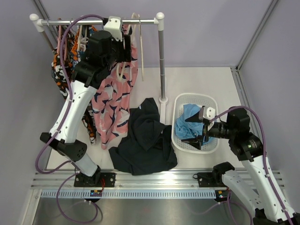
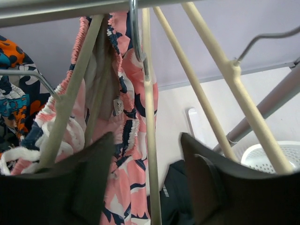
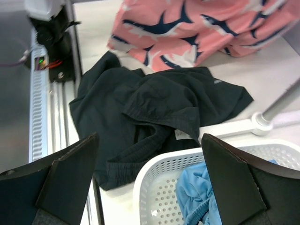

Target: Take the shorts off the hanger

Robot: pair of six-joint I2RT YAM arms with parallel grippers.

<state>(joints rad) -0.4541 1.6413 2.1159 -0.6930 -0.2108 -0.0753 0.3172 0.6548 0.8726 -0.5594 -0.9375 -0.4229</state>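
At the rail [image 1: 140, 21], the left gripper [image 2: 146, 145] is hovering with its fingers spread, a bare cream hanger [image 2: 149, 117] showing between them, beside the pink garment [image 1: 112, 103]. The dark navy shorts [image 1: 145, 140] are lying crumpled on the table [image 1: 201, 79], off any hanger. The sky-blue shorts [image 1: 187, 123] are sitting in the white basket [image 1: 194, 97], with the right gripper [image 1: 199, 133] hanging open over them. Removal is looking essentially done; next, the left arm is probably needing to back away without snagging the hanger.
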